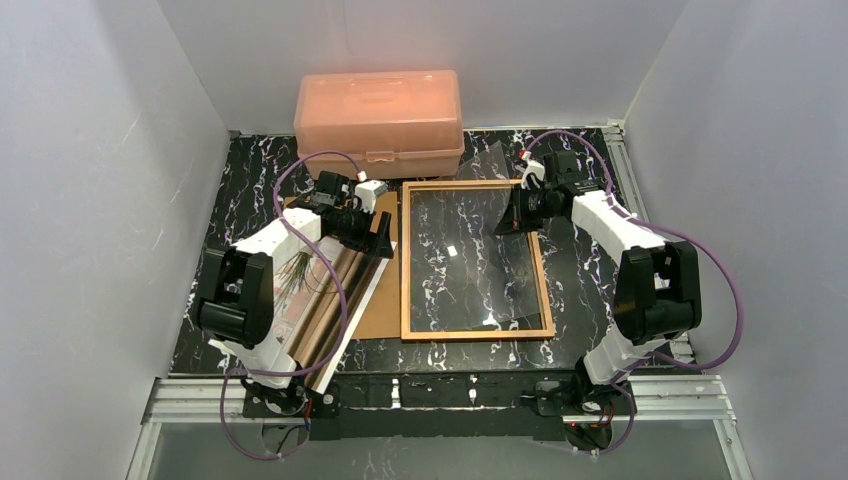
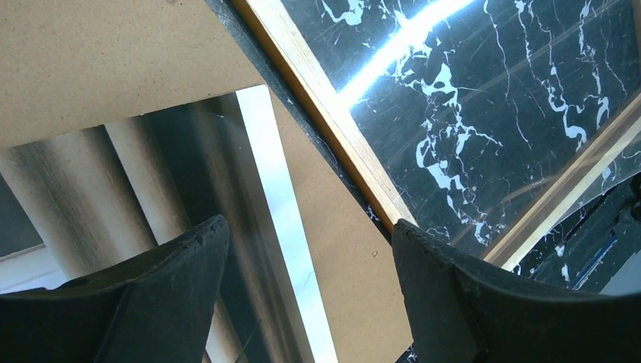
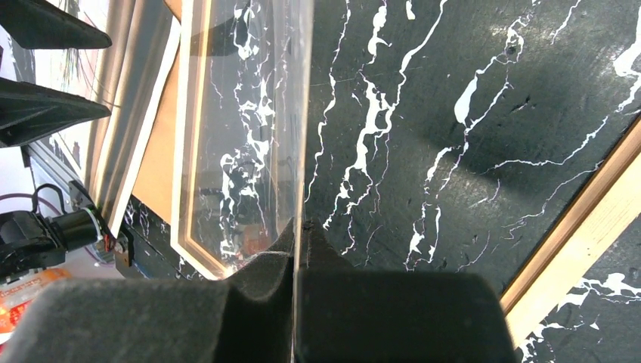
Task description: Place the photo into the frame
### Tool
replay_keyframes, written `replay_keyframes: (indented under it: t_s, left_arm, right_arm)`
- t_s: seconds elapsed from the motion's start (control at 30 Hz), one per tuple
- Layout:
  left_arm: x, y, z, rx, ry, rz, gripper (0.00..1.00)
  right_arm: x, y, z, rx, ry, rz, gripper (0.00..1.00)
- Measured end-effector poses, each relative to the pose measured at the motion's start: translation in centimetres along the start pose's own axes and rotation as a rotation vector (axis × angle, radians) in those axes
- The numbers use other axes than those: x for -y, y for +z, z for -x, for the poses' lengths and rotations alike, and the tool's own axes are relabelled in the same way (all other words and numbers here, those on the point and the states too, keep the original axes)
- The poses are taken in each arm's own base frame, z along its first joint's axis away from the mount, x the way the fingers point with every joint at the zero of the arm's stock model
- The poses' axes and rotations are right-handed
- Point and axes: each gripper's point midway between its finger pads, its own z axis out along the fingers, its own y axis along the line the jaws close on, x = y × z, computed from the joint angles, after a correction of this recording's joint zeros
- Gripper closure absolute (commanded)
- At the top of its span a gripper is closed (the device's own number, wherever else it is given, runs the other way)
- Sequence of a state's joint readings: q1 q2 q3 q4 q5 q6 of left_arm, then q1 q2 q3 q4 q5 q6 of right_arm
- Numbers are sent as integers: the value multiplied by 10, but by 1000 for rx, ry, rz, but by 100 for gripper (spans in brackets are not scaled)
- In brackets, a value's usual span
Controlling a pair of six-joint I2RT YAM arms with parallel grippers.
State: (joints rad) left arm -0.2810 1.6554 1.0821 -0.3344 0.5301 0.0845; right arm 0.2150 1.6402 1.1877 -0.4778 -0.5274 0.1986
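Observation:
The photo [image 1: 335, 300] lies face up at the left, glossy, with stripes and a dark plant, partly under my left arm. It fills the left of the left wrist view [image 2: 174, 174]. The frame [image 1: 403, 270], a thin wooden border, lies flat in the middle of the table; its border also shows in the left wrist view [image 2: 325, 98]. My left gripper [image 1: 380, 235] is open and empty above the photo's far right corner [image 2: 310, 234]. My right gripper [image 1: 515, 215] is shut on the edge of a clear sheet [image 3: 298, 113] and holds it tilted over the frame [image 3: 582, 219].
A brown backing board [image 1: 375, 300] lies under the photo, between it and the frame, and shows in the left wrist view [image 2: 75, 60]. A pink translucent box [image 1: 378, 115] stands at the back. Grey walls close in both sides.

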Motion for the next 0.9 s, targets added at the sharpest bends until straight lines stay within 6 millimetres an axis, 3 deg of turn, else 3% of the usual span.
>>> replay_keyframes:
  t_s: [0.3,0.9]
  left_arm:
    - [1,3,-1,2,-4,-3,10]
    - [-2,9,-5,-29,-119,91,13]
  right_arm:
    - [6,-3,3,11,12,-8,99]
    - [11,2,4,-3,24,6,99]
